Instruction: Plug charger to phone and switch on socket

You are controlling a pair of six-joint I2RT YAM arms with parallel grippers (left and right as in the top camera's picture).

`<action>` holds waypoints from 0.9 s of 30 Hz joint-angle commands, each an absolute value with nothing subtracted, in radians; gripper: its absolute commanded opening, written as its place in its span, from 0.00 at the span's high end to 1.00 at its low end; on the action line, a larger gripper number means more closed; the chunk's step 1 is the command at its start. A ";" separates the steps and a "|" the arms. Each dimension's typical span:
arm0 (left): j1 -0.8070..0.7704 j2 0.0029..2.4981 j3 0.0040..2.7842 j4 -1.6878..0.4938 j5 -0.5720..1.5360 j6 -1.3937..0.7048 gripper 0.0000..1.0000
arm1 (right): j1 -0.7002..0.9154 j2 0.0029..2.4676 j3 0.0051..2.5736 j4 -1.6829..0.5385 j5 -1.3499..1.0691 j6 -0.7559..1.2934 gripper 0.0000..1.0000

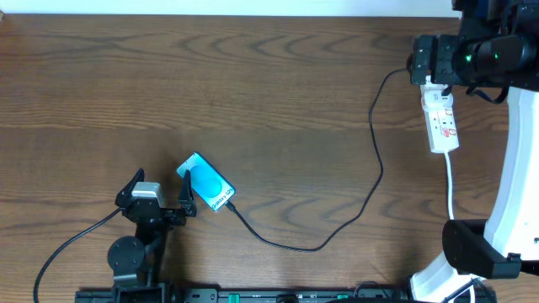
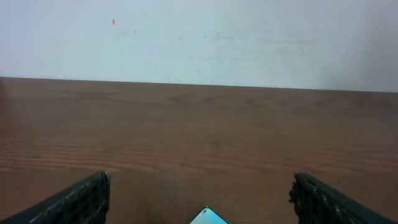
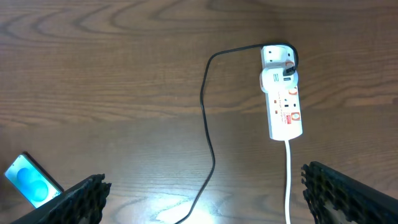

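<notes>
The phone (image 1: 207, 183) lies flat on the wooden table with its cyan screen up, angled. The charger (image 1: 370, 181), a thin black cable, runs from the phone's lower right end in a loop up to the top of the socket (image 1: 441, 122), a white power strip at the right. Whether its tip sits in the phone I cannot tell. My left gripper (image 1: 160, 181) is open just left of the phone, whose corner (image 2: 208, 216) shows between its fingers (image 2: 199, 199). My right gripper (image 3: 205, 199) is open, high above the cable (image 3: 208, 143); the socket (image 3: 284, 106) and phone (image 3: 31, 180) show below it.
The socket's white cord (image 1: 450, 189) runs down toward the right arm's white base (image 1: 472, 252). A black cable (image 1: 72, 244) trails from the left arm's wrist. A pale wall (image 2: 199, 37) stands beyond the table's far edge.
</notes>
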State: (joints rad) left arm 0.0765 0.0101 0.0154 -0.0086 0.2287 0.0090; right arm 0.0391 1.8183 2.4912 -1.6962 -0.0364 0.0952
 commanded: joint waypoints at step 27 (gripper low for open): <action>0.072 0.004 0.004 -0.056 0.201 0.104 0.06 | 0.043 1.807 2.492 -1.698 -0.028 0.100 0.01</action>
